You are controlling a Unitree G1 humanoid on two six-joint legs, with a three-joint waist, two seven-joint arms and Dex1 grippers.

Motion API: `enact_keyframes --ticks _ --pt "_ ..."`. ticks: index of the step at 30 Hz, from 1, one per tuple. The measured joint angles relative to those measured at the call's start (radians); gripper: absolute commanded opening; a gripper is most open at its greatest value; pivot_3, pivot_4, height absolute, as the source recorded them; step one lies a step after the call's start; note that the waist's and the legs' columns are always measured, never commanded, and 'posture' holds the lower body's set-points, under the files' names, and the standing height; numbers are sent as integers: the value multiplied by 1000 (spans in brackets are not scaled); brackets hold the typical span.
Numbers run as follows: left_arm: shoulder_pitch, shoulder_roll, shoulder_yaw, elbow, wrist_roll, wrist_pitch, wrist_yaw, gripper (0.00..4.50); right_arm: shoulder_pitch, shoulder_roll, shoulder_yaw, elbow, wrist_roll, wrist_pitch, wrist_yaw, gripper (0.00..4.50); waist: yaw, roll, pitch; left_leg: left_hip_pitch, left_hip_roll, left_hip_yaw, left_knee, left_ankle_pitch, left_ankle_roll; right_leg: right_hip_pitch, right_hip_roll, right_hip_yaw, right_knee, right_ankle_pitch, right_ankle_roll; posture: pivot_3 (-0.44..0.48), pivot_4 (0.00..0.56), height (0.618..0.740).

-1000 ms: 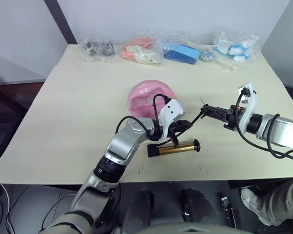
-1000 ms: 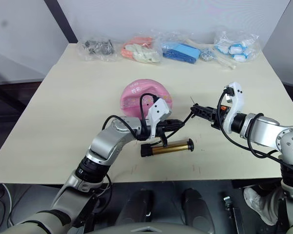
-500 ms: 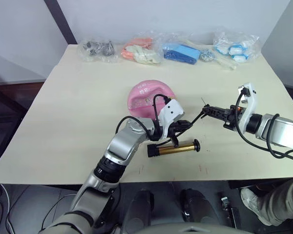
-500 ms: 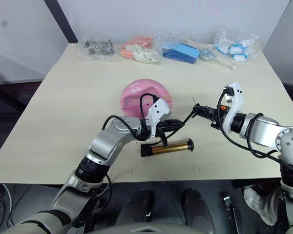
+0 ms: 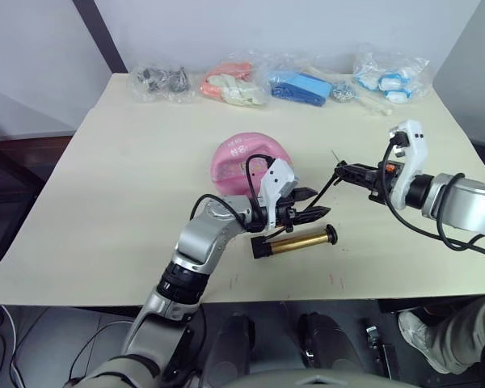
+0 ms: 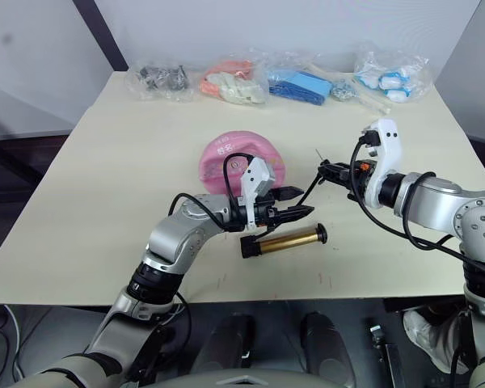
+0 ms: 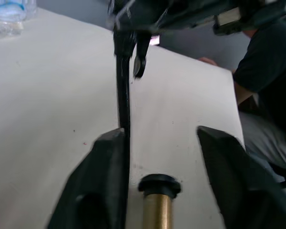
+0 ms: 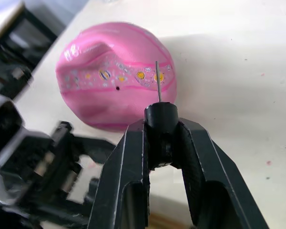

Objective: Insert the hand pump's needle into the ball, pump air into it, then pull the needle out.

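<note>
The pink ball [image 5: 244,158], dented on top, lies mid-table. In front of it to the right the gold hand pump [image 5: 295,242] lies on the table, its black hose [image 5: 327,187] rising to my right gripper [image 5: 338,169]. That gripper is shut on the black fitting [image 8: 159,117], and the needle [image 8: 158,81] sticks out toward the ball [image 8: 114,90] without touching it. My left gripper [image 5: 319,203] hovers open just above the pump's rod end [image 7: 158,183]. The hose [image 7: 123,90] runs beside one of its fingers [image 7: 102,186].
Several clear bags line the table's far edge: dark parts [image 5: 163,81], pink-orange items [image 5: 233,86], blue items [image 5: 299,87], white-blue items [image 5: 390,78]. A person in dark clothes [image 7: 269,71] sits off the right side. The table's front edge [image 5: 226,299] is close in front of the pump.
My left gripper has opened and let go of the hose. My right gripper has lifted a little toward the back with the needle. The pump has shifted slightly right.
</note>
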Motion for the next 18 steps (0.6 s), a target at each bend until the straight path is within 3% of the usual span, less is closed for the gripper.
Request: enact_keyframes --ticks 2,4,13,18 --pt "1 22 17 -27 -20 8 -8 4446 -29 -19 33 -26 -59 20 21 400 0 0 0 0 0 0 0 0 0 0 0 0 0 0 0 0 150 740" --pt "4 38 25 -42 -29 19 -10 4446 -42 -26 40 -39 -90 25 31 400 0 0 0 0 0 0 0 0 0 0 0 0 0 0 0 0 150 740" --pt "106 263 200 -184 -180 108 -80 4446 -200 -37 102 -32 -213 141 108 400 -3 1 1 -1 0 0 -1 0 0 -2 -1 0 -1 0 0 0 150 740" --pt "158 361 287 -217 -255 122 -118 4446 -342 -104 237 -48 -377 169 244 400 -2 3 2 -2 0 0 -1 0 0 -4 -1 -1 0 0 -1 0 150 740"
